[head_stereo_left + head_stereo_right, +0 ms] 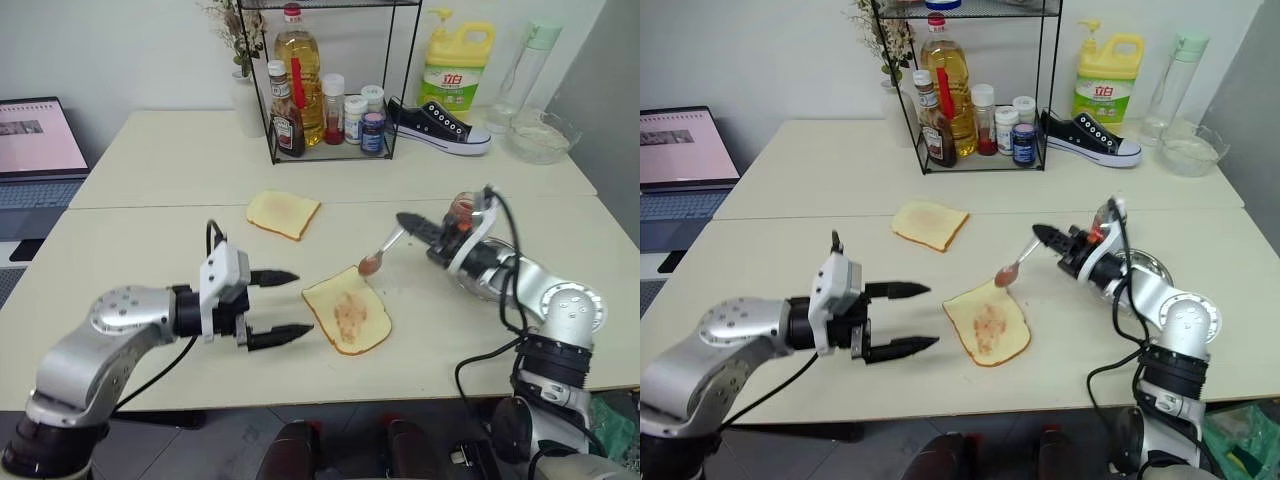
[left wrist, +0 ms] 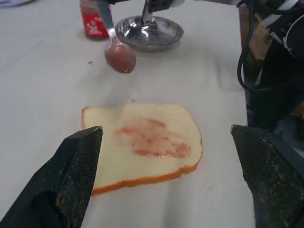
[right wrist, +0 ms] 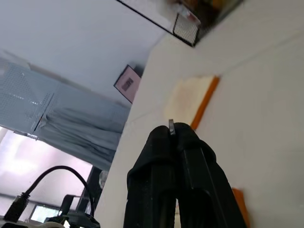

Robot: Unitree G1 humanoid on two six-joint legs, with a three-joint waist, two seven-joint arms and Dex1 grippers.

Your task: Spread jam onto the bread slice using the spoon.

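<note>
The right tool (image 1: pixel 1045 237) is clamped tight on the handle of the spoon (image 1: pixel 1016 262), holding it in the air above the desk (image 1: pixel 790 160) with the bowl tipped down just over the far edge of the bread slice (image 1: pixel 986 324). There is a glob of red-brown jam on the spoon, and a thin pinkish smear already lies across the middle of the slice, well short of the crust. The left tool (image 1: pixel 275 306) hovers beside the near corner of the slice, its two fingers spread wide apart and gripping nothing. The jam jar (image 1: pixel 463 211) stands behind the right arm, near a steel plate (image 2: pixel 151 33). A second slice (image 1: pixel 282 212) lies apart, towards the wire rack (image 1: pixel 330 80).

To my eye the spreading is partway done, with the spoon on its way back to the jam jar. The next move calls for lowering the spoon into the jam jar and letting go of it.
</note>
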